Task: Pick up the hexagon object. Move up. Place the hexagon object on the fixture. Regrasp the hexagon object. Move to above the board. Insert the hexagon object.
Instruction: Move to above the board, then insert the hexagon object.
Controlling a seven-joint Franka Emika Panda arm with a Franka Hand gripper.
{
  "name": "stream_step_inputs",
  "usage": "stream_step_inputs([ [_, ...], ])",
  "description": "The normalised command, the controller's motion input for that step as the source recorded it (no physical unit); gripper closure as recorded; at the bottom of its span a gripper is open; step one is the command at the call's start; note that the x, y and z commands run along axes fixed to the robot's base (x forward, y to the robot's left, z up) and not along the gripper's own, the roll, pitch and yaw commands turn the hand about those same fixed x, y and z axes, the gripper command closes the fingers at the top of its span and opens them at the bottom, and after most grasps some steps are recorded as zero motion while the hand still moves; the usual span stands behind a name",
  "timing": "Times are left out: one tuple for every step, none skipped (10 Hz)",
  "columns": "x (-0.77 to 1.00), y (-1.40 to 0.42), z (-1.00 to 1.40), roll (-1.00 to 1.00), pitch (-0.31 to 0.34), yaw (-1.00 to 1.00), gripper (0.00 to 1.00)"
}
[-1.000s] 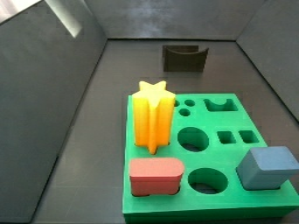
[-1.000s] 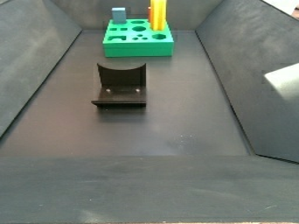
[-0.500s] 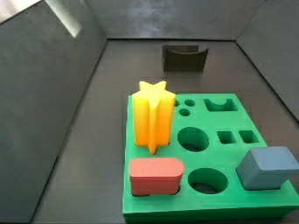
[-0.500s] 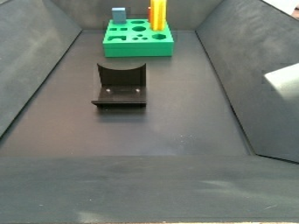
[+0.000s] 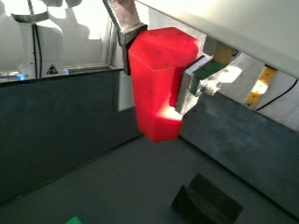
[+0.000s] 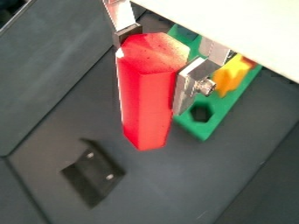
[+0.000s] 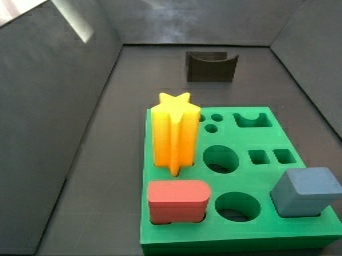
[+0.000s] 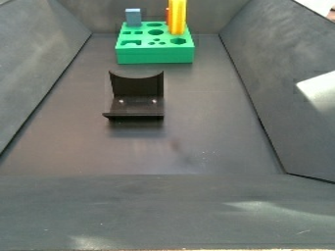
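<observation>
In both wrist views my gripper (image 5: 160,66) (image 6: 156,61) is shut on the hexagon object (image 5: 158,92) (image 6: 146,109), a bright red prism held upright between the silver fingers, high above the dark floor. The fixture (image 5: 211,199) (image 6: 91,172) stands on the floor below and off to one side; it also shows in both side views (image 7: 210,66) (image 8: 135,94), with nothing on it. The green board (image 7: 267,232) (image 8: 137,54) (image 6: 211,124) lies at one end of the floor. The gripper and the hexagon object are out of view in both side views.
On the board stand a yellow star (image 7: 174,135) (image 8: 175,15), a salmon-pink rounded block (image 7: 177,200) and a blue-grey cube (image 7: 307,192) (image 8: 132,17). Sloping dark walls (image 7: 67,120) enclose the floor on both sides.
</observation>
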Motion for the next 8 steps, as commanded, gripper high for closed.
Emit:
stream_step_inputs([
  [-0.48, -0.56, 0.04, -1.0, -0.11, -0.05, 1.0],
  [-0.27, -0.22, 0.02, -1.0, -0.123, -0.04, 1.0],
  [-0.17, -0.1, 0.0, -1.0, -0.124, -0.05, 1.0],
  [-0.12, -0.05, 0.01, -0.76, -0.107, -0.03, 1.0],
  [-0.1, -0.03, 0.0, -0.6, -0.1, -0.03, 1.0],
  [-0.07, 0.0, 0.0, -0.32, -0.074, -0.01, 1.0],
  [-0.06, 0.01, 0.0, -0.23, -0.063, -0.01, 1.0],
  [-0.02, 0.0, 0.0, 0.0, 0.0, 0.0, 1.0],
])
